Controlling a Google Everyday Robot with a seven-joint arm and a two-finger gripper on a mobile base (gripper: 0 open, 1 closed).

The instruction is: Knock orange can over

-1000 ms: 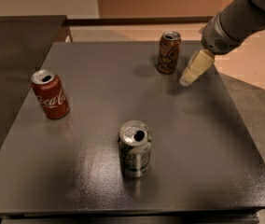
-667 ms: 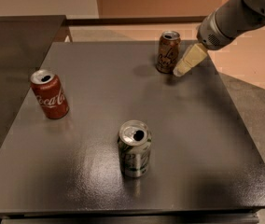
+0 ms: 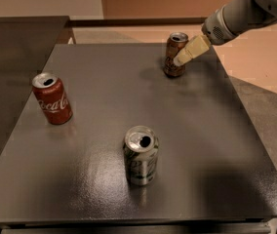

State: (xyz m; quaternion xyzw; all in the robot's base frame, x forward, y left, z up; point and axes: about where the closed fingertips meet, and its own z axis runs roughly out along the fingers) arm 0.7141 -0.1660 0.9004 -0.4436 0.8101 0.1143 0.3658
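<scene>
The orange can (image 3: 174,54), brownish-orange with pale lettering and a silver top, stands at the far right of the dark table (image 3: 104,87), upright. My gripper (image 3: 180,60) comes in from the upper right on a grey arm. Its pale fingers (image 3: 191,49) are open around the can, one in front of it.
A red Coca-Cola can (image 3: 52,98) stands upright at the table's left. A silver-grey can with dark markings (image 3: 140,155) stands upright near the front middle. A second dark surface (image 3: 11,38) lies at the far left. The table's right edge borders a grey floor.
My gripper has moved left and up from beside the orange can to open around it, one finger in front. The can has not tilted. The other cans have not moved.
</scene>
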